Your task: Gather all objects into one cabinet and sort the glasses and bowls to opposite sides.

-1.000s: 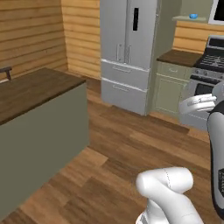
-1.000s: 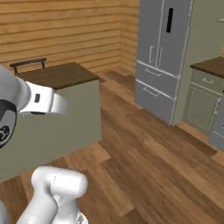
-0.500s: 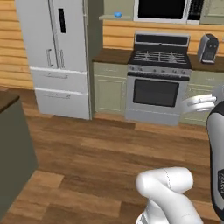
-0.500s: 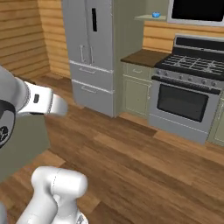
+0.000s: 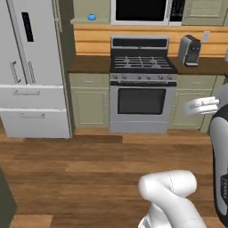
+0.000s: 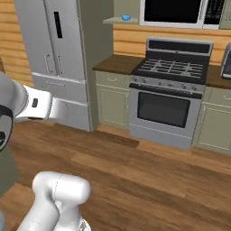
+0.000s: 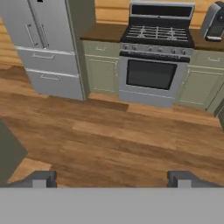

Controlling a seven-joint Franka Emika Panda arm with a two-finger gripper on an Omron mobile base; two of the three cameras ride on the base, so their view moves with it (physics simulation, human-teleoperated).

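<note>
Since the blue bowl (image 5: 91, 17) sits way up on a shelf (image 5: 82, 21) left of the microwave (image 5: 140, 10), the claw (image 7: 111, 178) hangs spread wide and empty over the floor, nothing in reach.

Steel stove (image 5: 140, 84) at 12 o'clock; grey fridge (image 5: 31, 67) at 10; coffee machine (image 5: 190, 50) at 2; wood floor (image 5: 89, 173)

You can see one small bright blue bowl (image 5: 91, 17) upright on a pale olive shelf (image 5: 84, 21) high on the wall, at about eleven o'clock from the stove (image 5: 140, 84). In the right base view the blue bowl (image 6: 126, 18) sits near twelve o'clock.
</note>
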